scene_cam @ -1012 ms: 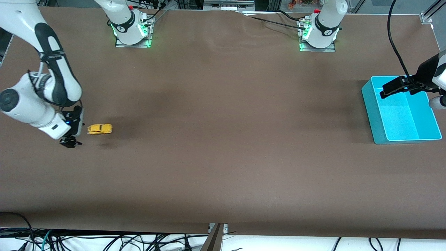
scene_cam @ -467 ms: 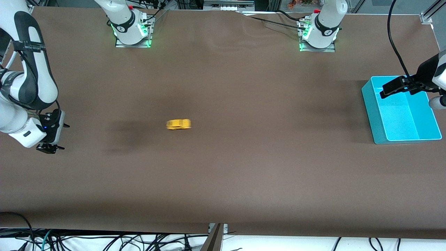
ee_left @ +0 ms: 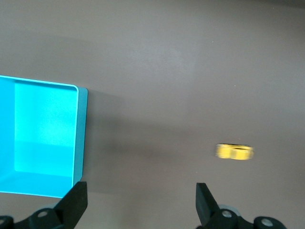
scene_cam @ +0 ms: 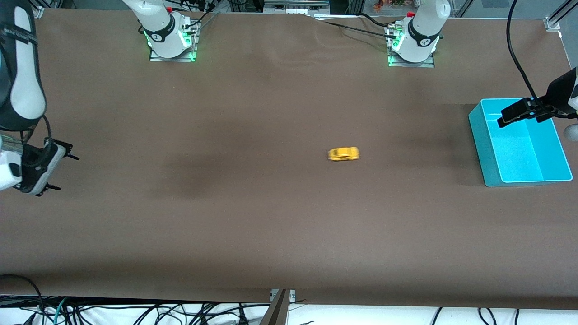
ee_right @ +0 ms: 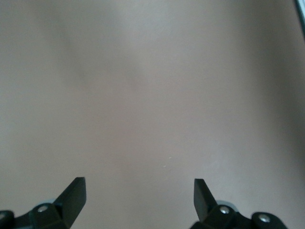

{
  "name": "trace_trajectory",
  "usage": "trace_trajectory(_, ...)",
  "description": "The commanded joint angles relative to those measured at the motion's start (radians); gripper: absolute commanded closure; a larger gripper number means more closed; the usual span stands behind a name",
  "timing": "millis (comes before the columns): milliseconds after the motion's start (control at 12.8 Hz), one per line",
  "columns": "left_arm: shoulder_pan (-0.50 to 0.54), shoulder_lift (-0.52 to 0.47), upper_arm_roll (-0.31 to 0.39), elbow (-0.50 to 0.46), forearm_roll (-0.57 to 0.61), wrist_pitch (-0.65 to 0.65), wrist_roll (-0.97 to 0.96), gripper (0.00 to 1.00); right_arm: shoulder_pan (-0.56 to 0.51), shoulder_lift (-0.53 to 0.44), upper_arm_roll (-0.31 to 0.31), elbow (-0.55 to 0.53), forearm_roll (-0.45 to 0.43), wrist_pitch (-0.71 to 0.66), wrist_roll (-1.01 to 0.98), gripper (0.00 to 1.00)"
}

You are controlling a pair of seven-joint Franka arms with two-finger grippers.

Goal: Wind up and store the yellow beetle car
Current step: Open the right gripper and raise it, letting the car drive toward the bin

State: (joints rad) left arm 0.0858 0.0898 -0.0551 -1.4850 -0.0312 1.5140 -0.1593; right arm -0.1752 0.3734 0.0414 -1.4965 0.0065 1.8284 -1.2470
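The yellow beetle car [scene_cam: 343, 154] is on the brown table, blurred by motion, between the table's middle and the cyan bin [scene_cam: 478, 135]. It also shows in the left wrist view [ee_left: 234, 152], with the bin [ee_left: 81, 138] beside it. My left gripper [scene_cam: 519, 113] hangs open and empty over the bin. My right gripper [scene_cam: 54, 174] is open and empty above the table's edge at the right arm's end; its wrist view [ee_right: 139, 191] shows only bare table.
The two arm bases [scene_cam: 170, 36] [scene_cam: 413, 43] stand along the table's back edge. Cables hang below the front edge [scene_cam: 135, 311].
The car has rolled across the table from beside my right gripper toward the bin. My right gripper has drawn back toward the table's end. My left gripper has shifted only slightly.
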Motion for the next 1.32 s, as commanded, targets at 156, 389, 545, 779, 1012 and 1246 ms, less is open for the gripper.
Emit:
trace_trajectory(156,0.003,0.001,-0.009,0.012,0.013,-0.005,0.027,0.00,0.006,-0.002,0.021,0.157,0.033,-0.190,0.388,0.00)
trace_trajectory(389,-0.006,0.004,-0.011,0.012,0.013,-0.005,0.027,0.00,0.016,-0.030,0.031,0.162,0.033,-0.240,0.599,0.00)
trace_trajectory(545,-0.011,0.005,-0.012,0.012,0.014,-0.005,0.026,0.00,0.017,-0.041,0.043,0.163,0.032,-0.273,0.680,0.00)
trace_trajectory(779,-0.011,0.005,-0.014,0.014,0.019,-0.005,0.015,0.00,0.043,-0.076,0.043,0.165,0.032,-0.290,0.916,0.00)
trace_trajectory(1012,0.009,0.005,-0.003,0.012,0.013,-0.005,0.014,0.00,0.065,-0.094,0.038,0.157,0.027,-0.276,1.026,0.00)
trace_trajectory(1246,0.011,0.022,0.001,0.009,0.024,-0.009,-0.047,0.00,0.060,-0.140,0.029,0.159,0.010,-0.273,1.028,0.00)
